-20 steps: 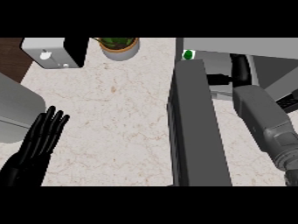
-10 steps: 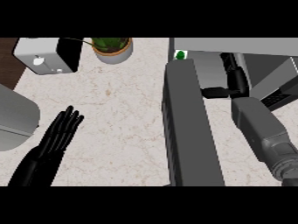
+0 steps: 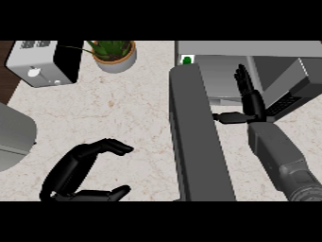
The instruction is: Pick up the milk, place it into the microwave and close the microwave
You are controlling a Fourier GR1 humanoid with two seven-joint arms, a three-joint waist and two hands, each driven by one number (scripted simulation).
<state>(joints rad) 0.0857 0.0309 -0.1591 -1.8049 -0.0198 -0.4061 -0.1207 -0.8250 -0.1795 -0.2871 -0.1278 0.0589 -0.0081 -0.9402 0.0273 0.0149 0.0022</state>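
A toaster [image 3: 41,62] stands at the counter's [image 3: 122,118] back left corner, with a potted plant [image 3: 113,54] just right of it. The microwave [image 3: 261,71] sits at the back right, its open door [image 3: 198,137] reaching toward the front edge.

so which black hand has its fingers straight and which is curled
The right black hand, reaching by the open grey microwave door, has straight fingers; the left black hand over the counter is curled.

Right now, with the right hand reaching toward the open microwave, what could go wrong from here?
The open dark grey microwave door stands right beside the right hand and forearm, so withdrawing carelessly could clip it. The milk carton is visible inside the microwave at its left, just behind the door's top end. The left hand, curled over the pale stone counter, is nowhere near the door.
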